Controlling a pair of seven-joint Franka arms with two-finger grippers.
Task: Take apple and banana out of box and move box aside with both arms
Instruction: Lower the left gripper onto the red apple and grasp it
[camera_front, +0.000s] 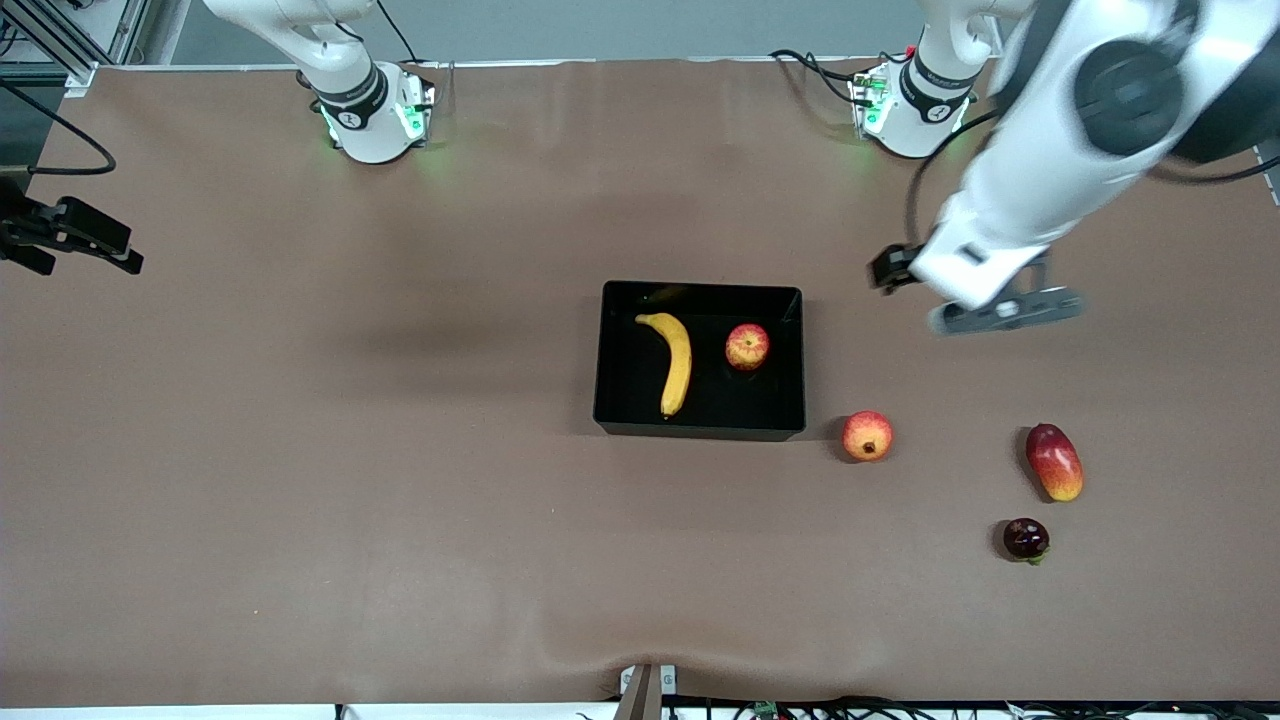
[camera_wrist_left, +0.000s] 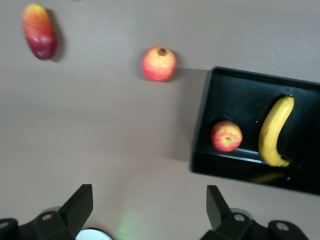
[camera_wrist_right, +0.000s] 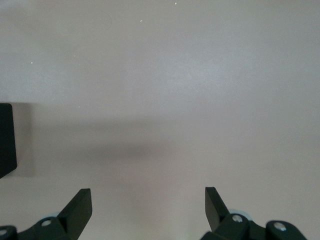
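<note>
Two fruits lie in the glossy black box (camera_front: 620, 400) at mid-counter: the long curved yellow banana (camera_front: 676, 361) and the small red, yellow-streaked apple (camera_front: 747, 346), apart. The left gripper (camera_wrist_left: 150, 212), somewhat blurred, hangs over bare counter beside the box, jaws open. The right gripper (camera_wrist_right: 148, 210) waits, jaws spread.

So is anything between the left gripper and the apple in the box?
Nothing visible. The left gripper hangs open over bare table beside the box. The apple lies uncovered inside, apart from the banana; only the box's low wall lies between.
</note>
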